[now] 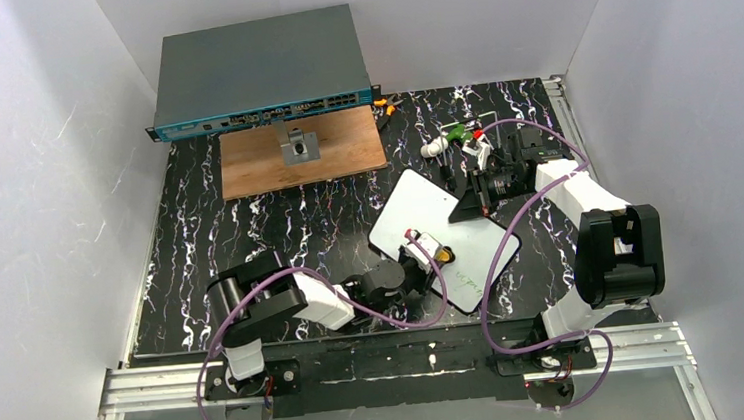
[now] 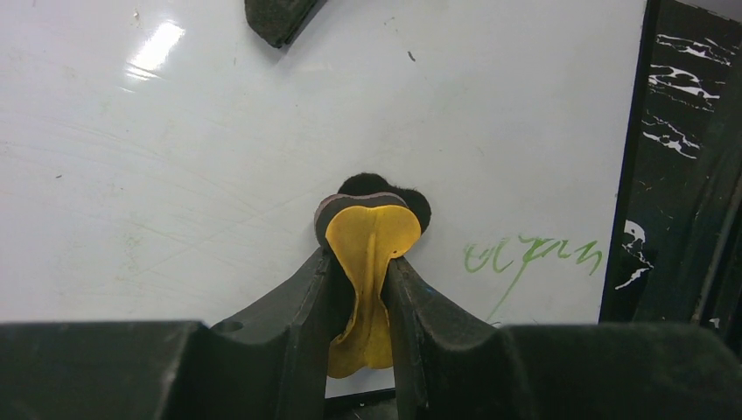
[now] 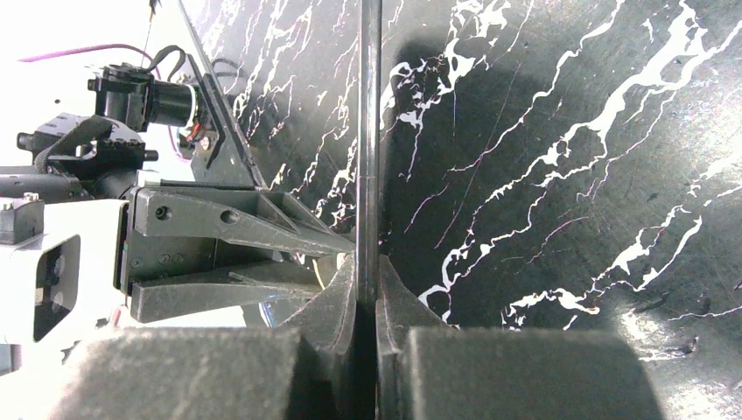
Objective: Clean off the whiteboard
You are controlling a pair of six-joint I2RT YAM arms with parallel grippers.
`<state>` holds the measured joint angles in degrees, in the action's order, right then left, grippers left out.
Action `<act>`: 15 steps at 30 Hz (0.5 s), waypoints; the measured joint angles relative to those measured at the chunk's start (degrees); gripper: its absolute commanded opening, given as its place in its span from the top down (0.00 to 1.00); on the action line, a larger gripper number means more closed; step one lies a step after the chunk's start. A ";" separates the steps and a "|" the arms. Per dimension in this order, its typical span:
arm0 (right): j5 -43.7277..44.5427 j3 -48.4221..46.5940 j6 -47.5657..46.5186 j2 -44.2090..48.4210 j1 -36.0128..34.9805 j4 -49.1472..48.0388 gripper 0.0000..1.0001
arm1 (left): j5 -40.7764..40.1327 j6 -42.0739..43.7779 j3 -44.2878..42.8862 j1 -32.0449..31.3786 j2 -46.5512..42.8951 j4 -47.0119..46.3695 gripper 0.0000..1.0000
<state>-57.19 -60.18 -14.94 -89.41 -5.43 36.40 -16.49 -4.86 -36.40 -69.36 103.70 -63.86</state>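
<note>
The whiteboard lies tilted on the black marbled table, with green handwriting near its near right edge. My left gripper is shut on a yellow eraser and holds its black felt on the board. In the left wrist view the eraser is squeezed between the fingers, just left of the green writing on the whiteboard. My right gripper is shut on the board's far right edge. In the right wrist view the thin dark edge runs up from the closed gripper.
A grey network switch stands at the back. In front of it is a brown wooden board with a small metal part. Some small things and an orange-handled tool lie at the back right. White walls surround the table.
</note>
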 measured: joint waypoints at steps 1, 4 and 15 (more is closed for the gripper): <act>0.00 0.00 -0.04 0.00 -0.02 0.07 0.99 | 0.31 0.26 -0.02 -0.22 -0.07 0.15 1.00; 0.00 0.00 -0.17 -0.02 -0.15 0.31 0.99 | 0.46 1.81 -0.74 -1.42 -0.09 1.38 1.00; -0.66 0.02 -0.42 -0.04 -0.44 1.05 0.99 | -0.87 5.79 -4.24 -5.18 1.11 2.21 1.00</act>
<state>-57.84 -60.16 -15.35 -89.45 -5.87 37.45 -17.37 0.93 -40.64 -74.54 104.81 -61.65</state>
